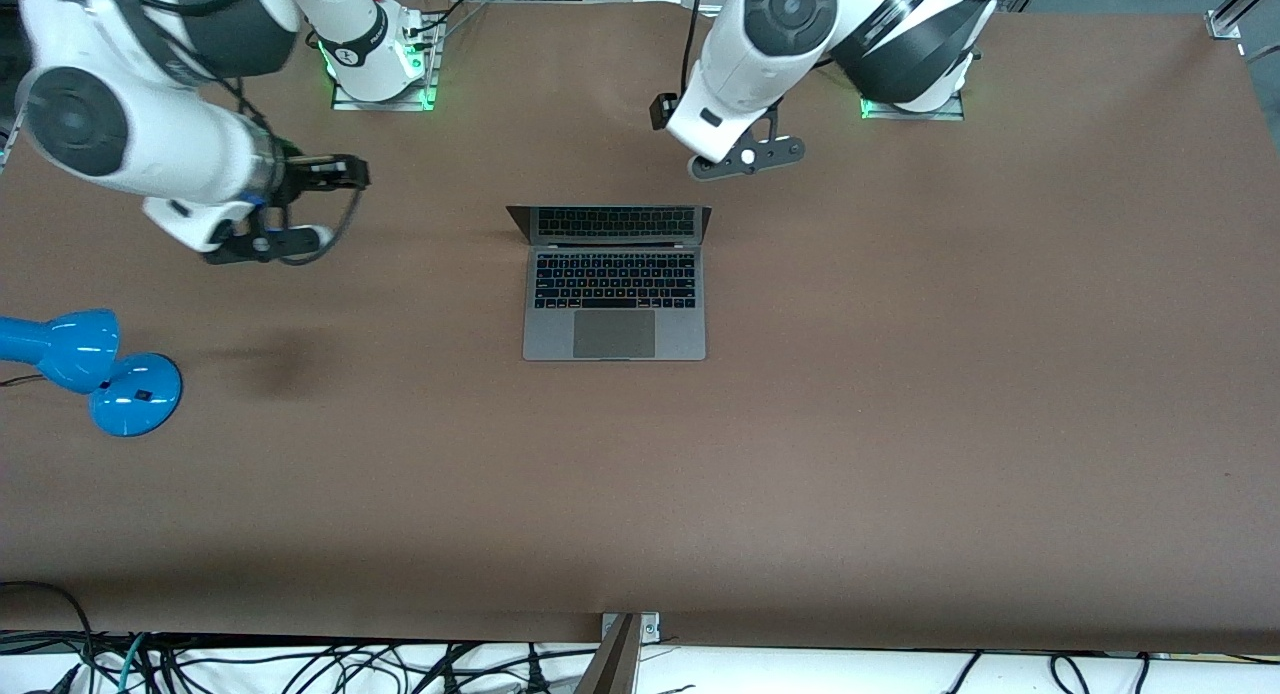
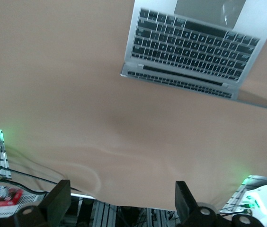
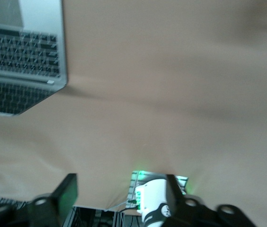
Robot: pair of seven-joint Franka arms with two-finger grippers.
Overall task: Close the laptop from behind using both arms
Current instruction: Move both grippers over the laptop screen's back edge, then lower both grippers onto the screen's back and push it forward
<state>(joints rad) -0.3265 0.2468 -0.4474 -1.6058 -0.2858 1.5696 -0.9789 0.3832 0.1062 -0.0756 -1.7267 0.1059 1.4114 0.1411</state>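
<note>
The laptop [image 1: 614, 319] lies open in the middle of the brown table, its screen upright and facing the front camera. It also shows in the left wrist view [image 2: 190, 42] and the right wrist view [image 3: 20, 56]. My left gripper [image 2: 119, 203] is open and empty, up in the air over the bare table between the laptop's lid and the left arm's base [image 1: 912, 99]. My right gripper [image 3: 119, 198] is open and empty, up over the table toward the right arm's end, well apart from the laptop. Neither gripper touches the laptop.
A blue lamp [image 1: 100, 369] sits at the right arm's end of the table, nearer to the front camera than the right hand. The right arm's base [image 1: 385, 74] stands at the table's edge. Cables [image 1: 300, 664] hang below the edge nearest the front camera.
</note>
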